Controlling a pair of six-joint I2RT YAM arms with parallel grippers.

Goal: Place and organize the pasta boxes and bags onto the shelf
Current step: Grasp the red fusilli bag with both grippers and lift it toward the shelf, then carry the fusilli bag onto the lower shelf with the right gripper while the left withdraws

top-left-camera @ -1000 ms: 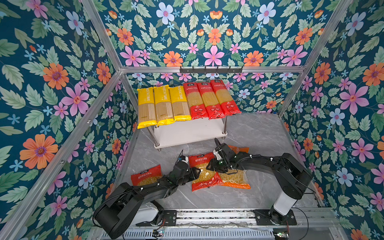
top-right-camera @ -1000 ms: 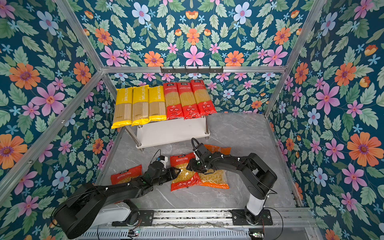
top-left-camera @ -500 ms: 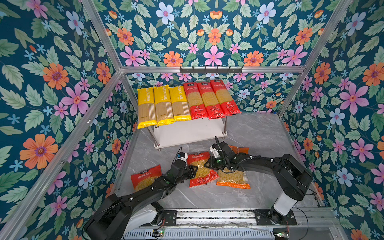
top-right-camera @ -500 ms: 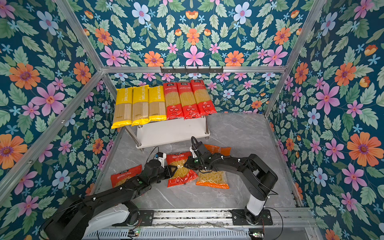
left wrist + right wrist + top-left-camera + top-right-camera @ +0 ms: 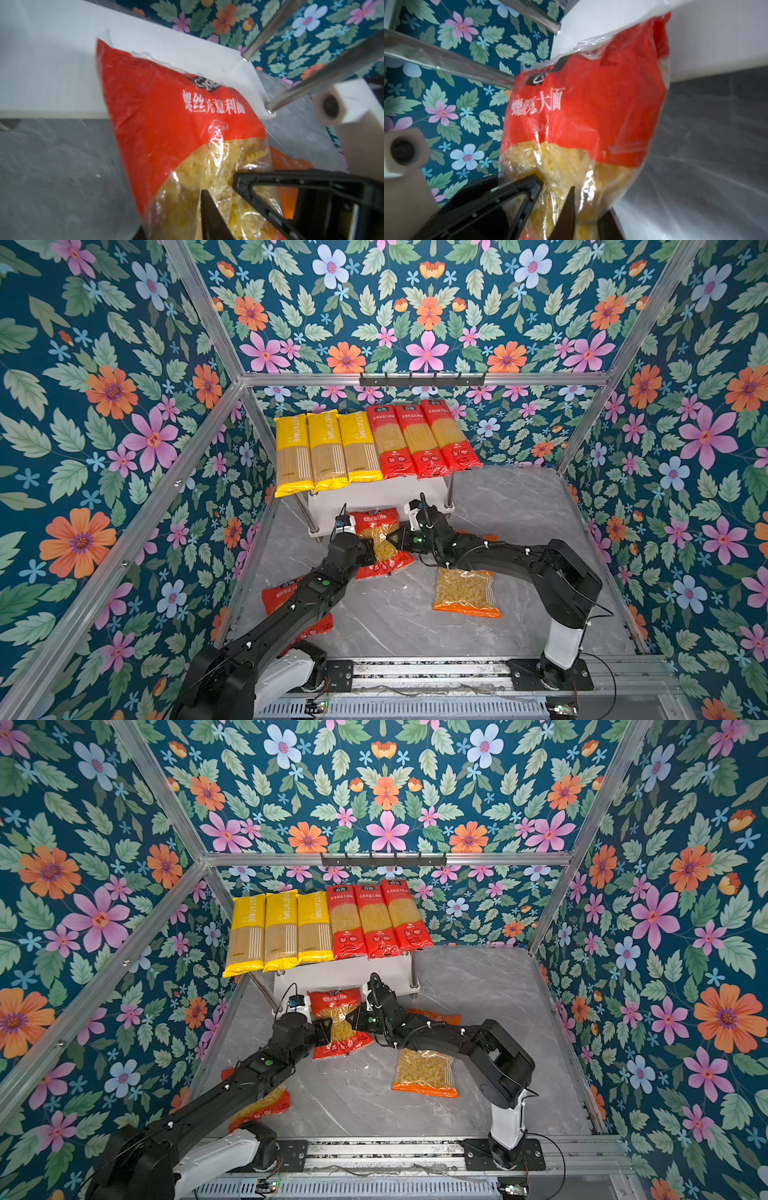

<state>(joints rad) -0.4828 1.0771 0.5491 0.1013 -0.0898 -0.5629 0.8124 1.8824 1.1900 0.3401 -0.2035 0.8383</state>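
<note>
Just lately, a two-sided grasp has been completed: a second ago the left gripper (image 5: 220, 187) and the right gripper (image 5: 555, 185) were held slack beside the curly-pasta red bag (image 5: 376, 522), which lay flat on the desk (image 5: 395, 626) over the orange bag (image 5: 465, 593). Now the left gripper is seen clenched on that bag's left edge and the right gripper on its right edge, both biting into the clear, pasta-filled part. The bag has been drawn off the orange bag and tilted, its printed top brought up to the front edge of the lower board of the shelf (image 5: 365, 495) (whether its bottom seam has cleared the desk cannot be told). The pick is judged done and the carry onto the shelf begun. Around it, from the left, the other short red bag (image 5: 280, 595) lies on the desk under the left arm, not yet placed. Three yellow spaghetti packs (image 5: 326, 452) and three red spaghetti packs (image 5: 415, 439) are laid side by side across the upper board, so only the lower board is left free. The orange bag lies uncovered, crossed by the right arm. The front metal legs (image 5: 450, 489) and the low gap beneath the upper board are judged the likely obstruction.
</note>
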